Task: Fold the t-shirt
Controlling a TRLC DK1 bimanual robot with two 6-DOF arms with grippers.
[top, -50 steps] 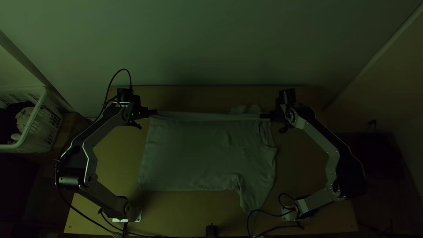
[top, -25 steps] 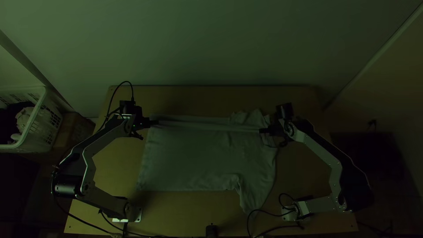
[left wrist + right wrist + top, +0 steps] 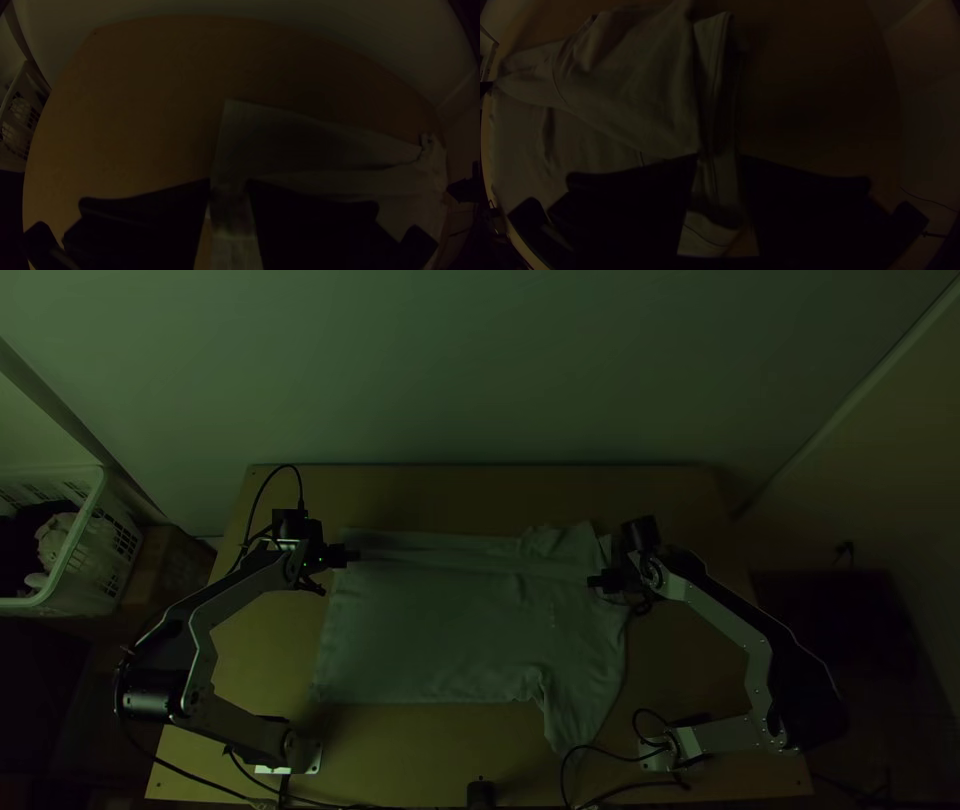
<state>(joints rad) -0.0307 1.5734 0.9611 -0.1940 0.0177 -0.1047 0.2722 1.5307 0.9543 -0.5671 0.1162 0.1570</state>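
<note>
So the left gripper (image 3: pixel 352 555) has its fingers spread, and in its wrist view you can see a strip of cloth in the gap between them. Can't tell if either finger is actually touching it. Same deal with the right gripper (image 3: pixel 597 581): fingers apart, cloth showing between them, contact unclear.

The t-shirt (image 3: pixel 440 640) is laid out sideways on the light wooden table (image 3: pixel 700 485), running from the left gripper over to the right one. One corner pokes out just past the left gripper, on the side toward the wall (image 3: pixel 480 370). A long, soft ridge goes across between the two grippers, and most of the shirt is lying pretty flat on the arm-base side of them. By the right gripper it's messier, with rumpled cloth (image 3: pixel 560 540) just beyond it. A sleeve (image 3: pixel 575 720) sticks out toward the bases, well apart from both grippers.

Oh, and there's a white plastic basket (image 3: pixel 122 538) off to the left gripper's outer side, well away from it, with some pale crumpled fabric (image 3: pixel 52 535) inside.
</note>
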